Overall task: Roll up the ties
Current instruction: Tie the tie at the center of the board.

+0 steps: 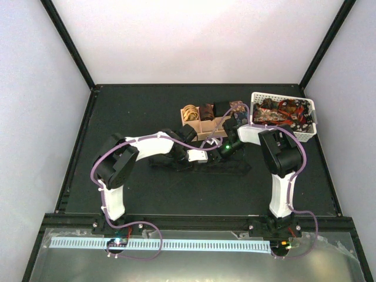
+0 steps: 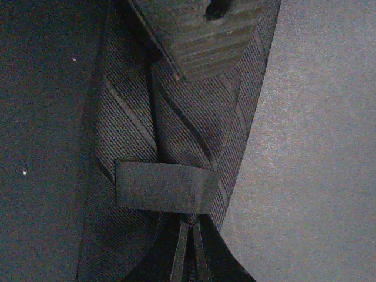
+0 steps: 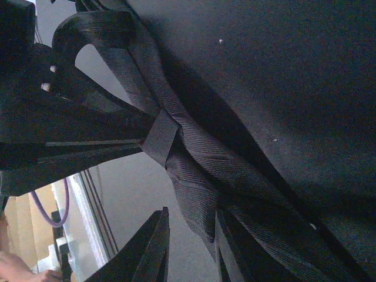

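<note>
A black ribbed tie lies as a long strip across the middle of the table. Its keeper loop shows close up in the left wrist view. My left gripper is shut on the tie just below that loop, its fingers pressed together on the fabric. That part lies along the table. My right gripper is open. Its fingers straddle the tie's edge, and the fabric rests against the right one. Rolled gold and brown ties sit in the wooden tray.
The tan wooden compartment tray stands just behind both grippers. A white perforated basket holding several loose patterned ties is at the back right. The right arm's upper link stands close to the basket.
</note>
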Motion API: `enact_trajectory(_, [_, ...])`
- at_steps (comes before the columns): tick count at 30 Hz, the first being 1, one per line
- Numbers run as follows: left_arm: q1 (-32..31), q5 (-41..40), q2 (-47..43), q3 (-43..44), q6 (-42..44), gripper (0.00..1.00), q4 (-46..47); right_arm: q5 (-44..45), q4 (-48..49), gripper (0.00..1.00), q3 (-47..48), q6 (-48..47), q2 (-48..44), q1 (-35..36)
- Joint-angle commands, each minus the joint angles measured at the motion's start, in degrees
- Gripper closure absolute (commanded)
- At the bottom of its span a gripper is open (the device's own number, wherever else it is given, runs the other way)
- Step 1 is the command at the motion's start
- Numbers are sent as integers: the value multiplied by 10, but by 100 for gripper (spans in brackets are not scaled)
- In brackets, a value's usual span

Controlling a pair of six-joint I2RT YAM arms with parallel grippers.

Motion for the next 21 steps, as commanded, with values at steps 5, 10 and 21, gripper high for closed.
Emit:
enact_trajectory(5, [-3,11,12,19,-4,98,0,-1,-3,87,14,1,19,7])
enact_trajectory(10, [4,11,2,17,-12,94,4,16,-16,99,12,-10,4,7])
enact_trajectory(21, [85,48,-106,17,9,45,-43,70,-50,99,-20,-55,-63,-31])
